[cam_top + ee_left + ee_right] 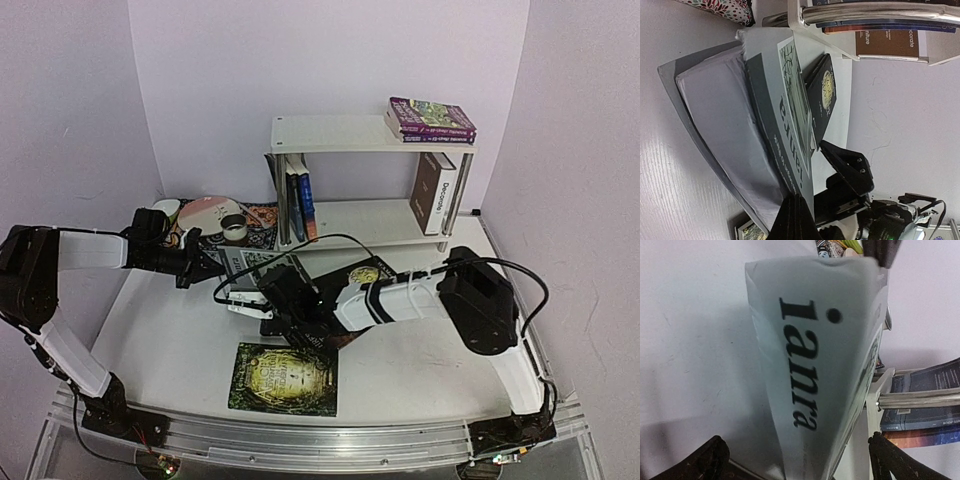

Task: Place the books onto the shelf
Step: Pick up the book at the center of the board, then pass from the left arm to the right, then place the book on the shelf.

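Reaching in from opposite sides in front of the shelf [372,134], both arms meet at the grey book [250,268], which in the top view lies on the table just short of the shelf's left legs. The left gripper [212,262] is at the book's far-left edge and the right gripper [283,293] at its near-right edge, so both are about equally close. A green book [285,378] lies flat further from the shelf, and a dark book [366,272] lies beside the right arm. Two purple paperbacks [431,118] rest on the shelf's top tier. In the left wrist view, the black fingers are pressed together on the grey book's edge, apparently pinching its matte cover, which is raised off the pale page block. The chrome shelf leg [875,12] gleams beyond. In the right wrist view, the book stands tilted on edge, its long axis running straight away towards the left gripper. The fingers [695,460] are spread wide on either side of it, touching nothing, so closing should catch its thick spine.
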